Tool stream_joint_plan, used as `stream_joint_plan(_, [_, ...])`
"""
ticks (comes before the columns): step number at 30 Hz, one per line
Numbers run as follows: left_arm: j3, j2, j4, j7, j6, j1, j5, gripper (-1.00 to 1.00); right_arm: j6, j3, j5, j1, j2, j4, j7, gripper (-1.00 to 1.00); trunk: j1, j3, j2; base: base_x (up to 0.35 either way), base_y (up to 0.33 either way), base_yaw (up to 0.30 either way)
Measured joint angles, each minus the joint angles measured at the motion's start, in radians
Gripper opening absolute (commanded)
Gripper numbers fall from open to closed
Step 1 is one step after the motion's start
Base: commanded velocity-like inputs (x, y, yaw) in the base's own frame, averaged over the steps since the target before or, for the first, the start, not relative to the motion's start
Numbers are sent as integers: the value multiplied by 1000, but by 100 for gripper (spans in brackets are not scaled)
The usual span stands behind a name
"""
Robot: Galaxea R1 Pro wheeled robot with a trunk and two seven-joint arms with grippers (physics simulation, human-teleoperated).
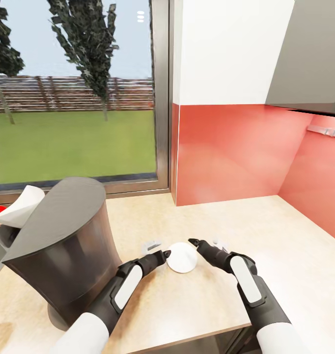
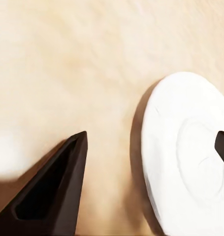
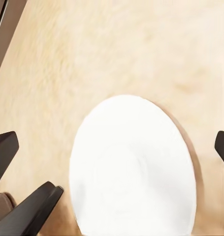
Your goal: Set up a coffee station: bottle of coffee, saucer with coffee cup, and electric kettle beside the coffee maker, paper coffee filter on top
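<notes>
Matt pale wood-grain desk (image 1: 265,231); on it, smooth white glazed saucer (image 1: 182,257) and satin dark-grey coffee maker (image 1: 64,246).

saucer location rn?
In the head view the saucer lies flat on the countertop, between the left gripper and right gripper, just right of the coffee maker.

Kitchen — countertop (image 1: 285,236), coffee maker (image 1: 64,246)

White saucer (image 1: 181,256), beige wood-grain countertop (image 1: 265,231), dark grey coffee maker (image 1: 64,246)
</notes>
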Motion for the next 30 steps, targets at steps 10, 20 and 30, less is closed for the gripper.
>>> stream_joint_plan(10, [-6, -11, -9, -3, 1, 1, 0, 100, -2, -60, 1, 0, -2, 9, -1, 100, 0, 0, 0, 0, 0, 0])
stream_joint_plan(20, [-8, -11, -13, -6, -1, 1, 33, 100, -8, -61, -4, 0, 0, 77, 4, 100, 0, 0, 0, 0, 0, 0])
stream_joint_plan(30, [-30, -11, -21, -5, 0, -1, 39, 100, -5, -64, -11, 0, -1, 99, 4, 100, 0, 0, 0, 0, 0, 0])
